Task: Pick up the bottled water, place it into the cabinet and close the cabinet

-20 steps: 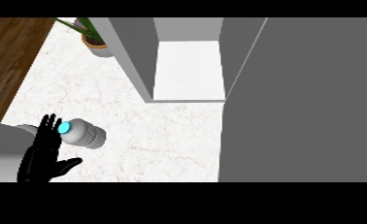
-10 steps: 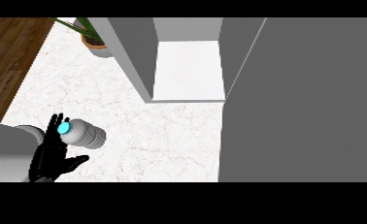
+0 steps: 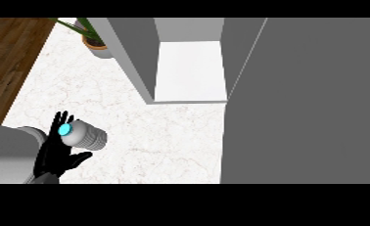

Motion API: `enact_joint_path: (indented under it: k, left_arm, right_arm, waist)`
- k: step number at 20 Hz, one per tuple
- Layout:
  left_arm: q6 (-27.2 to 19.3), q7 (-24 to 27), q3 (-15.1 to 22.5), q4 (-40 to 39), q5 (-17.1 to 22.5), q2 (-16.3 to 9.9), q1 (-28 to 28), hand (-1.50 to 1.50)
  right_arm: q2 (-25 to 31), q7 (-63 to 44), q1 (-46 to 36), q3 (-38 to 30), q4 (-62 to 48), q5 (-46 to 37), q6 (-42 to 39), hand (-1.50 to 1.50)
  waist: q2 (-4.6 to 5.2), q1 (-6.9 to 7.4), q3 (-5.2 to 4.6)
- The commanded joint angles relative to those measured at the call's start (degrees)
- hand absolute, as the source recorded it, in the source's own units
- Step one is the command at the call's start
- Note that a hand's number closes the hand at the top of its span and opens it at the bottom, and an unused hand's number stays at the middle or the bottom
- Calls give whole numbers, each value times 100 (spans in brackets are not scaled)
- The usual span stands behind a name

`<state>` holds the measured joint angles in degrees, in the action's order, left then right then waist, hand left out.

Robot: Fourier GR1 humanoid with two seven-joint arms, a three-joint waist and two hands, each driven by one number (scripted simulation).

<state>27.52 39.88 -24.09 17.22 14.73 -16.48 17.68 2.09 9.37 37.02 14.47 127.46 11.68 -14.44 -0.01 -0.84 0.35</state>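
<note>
The bottled water (image 3: 86, 135), grey with a bright blue cap, stands upright on the white marble counter (image 3: 159, 132) at the lower left, cap pointing up. My left hand (image 3: 56, 154) is just left of it, fingers straight and spread, fingertips beside the cap, thumb reaching in front of the bottle. The cabinet (image 3: 189, 68) stands open at the top centre, its white inside shelf bare. Its grey door (image 3: 303, 102) swings out and fills the right side. My right hand does not show.
A potted plant (image 3: 94, 41) stands at the counter's back left, beside the cabinet's left wall. A brown wooden floor (image 3: 18, 58) runs along the counter's left edge. Bare marble lies between the bottle and the cabinet.
My left hand has slid a little right and up, closer to the bottle's cap. The bottle and the cabinet door stay where they were.
</note>
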Motion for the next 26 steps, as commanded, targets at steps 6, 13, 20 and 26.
enact_joint_path:
  k: [6,13,20,26]
  left_arm:
    - [611,-271,6,-304,161,302,416,-150]
    - [759,-178,162,-182,109,539,507,-150]
    - [737,317,461,112,-120,802,150,150]
    - [936,272,399,-117,-107,288,398,150]
  right_arm:
    - [91,-43,157,56,246,159,-60,-150]
    - [4,243,27,103,-314,-40,-50,-150]
    - [161,21,-274,-295,-274,322,-48,-150]
    - [-69,90,-156,238,-354,-196,199,-150]
  waist:
    - [20,-59,-51]
    - [22,-55,-49]
    - [8,38,-40]
    - [24,-19,-48]
